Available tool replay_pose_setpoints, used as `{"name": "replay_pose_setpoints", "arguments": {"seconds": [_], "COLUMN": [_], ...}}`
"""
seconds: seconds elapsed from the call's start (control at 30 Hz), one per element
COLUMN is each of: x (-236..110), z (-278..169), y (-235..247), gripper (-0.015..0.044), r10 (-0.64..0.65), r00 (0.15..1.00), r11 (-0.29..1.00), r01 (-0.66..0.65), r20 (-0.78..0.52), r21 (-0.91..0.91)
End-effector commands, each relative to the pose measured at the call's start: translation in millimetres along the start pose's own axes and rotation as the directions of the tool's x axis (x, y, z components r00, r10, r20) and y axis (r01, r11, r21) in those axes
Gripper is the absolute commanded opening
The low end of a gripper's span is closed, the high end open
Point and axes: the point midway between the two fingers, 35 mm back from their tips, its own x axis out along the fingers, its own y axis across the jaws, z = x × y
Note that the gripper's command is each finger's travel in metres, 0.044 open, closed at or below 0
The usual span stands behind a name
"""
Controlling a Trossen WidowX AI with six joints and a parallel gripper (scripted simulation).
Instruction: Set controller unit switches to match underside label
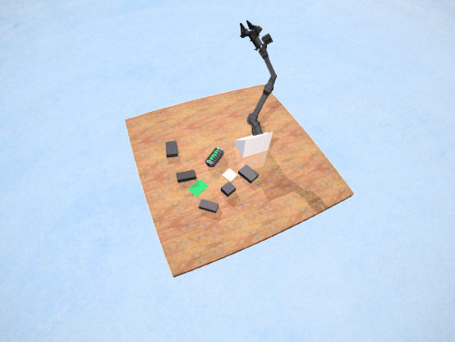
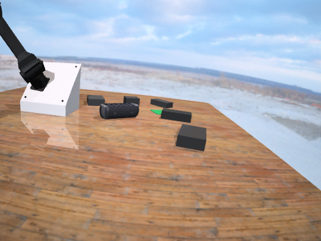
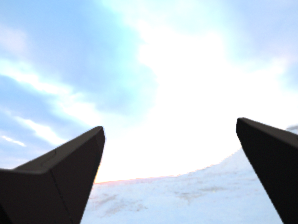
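The dark grey controller unit (image 1: 217, 157) (image 2: 119, 110) lies on the wooden bench (image 1: 287, 164) (image 2: 145, 188) near the middle, beside the white arm base. Its top shows a row of rocker switches with green ends in the top view. It sits on its base, so the label is hidden. My gripper (image 1: 245, 27) (image 3: 169, 128) is open and empty. It is raised high above the back of the bench, far from the unit, and points at the sky. The wrist view shows only the two fingers, sky and snowy ground.
Several dark grey blocks lie around the unit: one at the left (image 1: 172, 149) (image 2: 190, 137), one (image 1: 186, 176) (image 2: 176, 115), one (image 1: 248, 173) (image 2: 95, 100), one (image 1: 227, 188) (image 2: 131, 100), one (image 1: 209, 205) (image 2: 161, 102). A green flat square (image 1: 198, 187) (image 2: 156, 111) and a white one (image 1: 229, 174) lie among them. The white base block (image 1: 255, 145) (image 2: 58, 92) stands beside the unit.
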Motion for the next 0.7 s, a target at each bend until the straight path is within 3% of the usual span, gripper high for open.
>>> {"name": "replay_pose_setpoints", "arguments": {"seconds": [0.0,0.13,0.47,0.67], "x": [0,2,25,26], "z": [0,-10,-141,-218], "y": [0,4,68,134], "gripper": [0.0374,0.0269,0.0006,0.0000], "r10": [0.000,0.010,0.173,0.334], "r00": [1.000,1.000,0.939,0.841], "r11": [1.000,0.999,0.882,0.733], "r01": [0.000,-0.009,-0.013,0.051], "r20": [0.000,-0.025,-0.298,-0.425], "r21": [0.000,0.034,0.471,0.678]}}
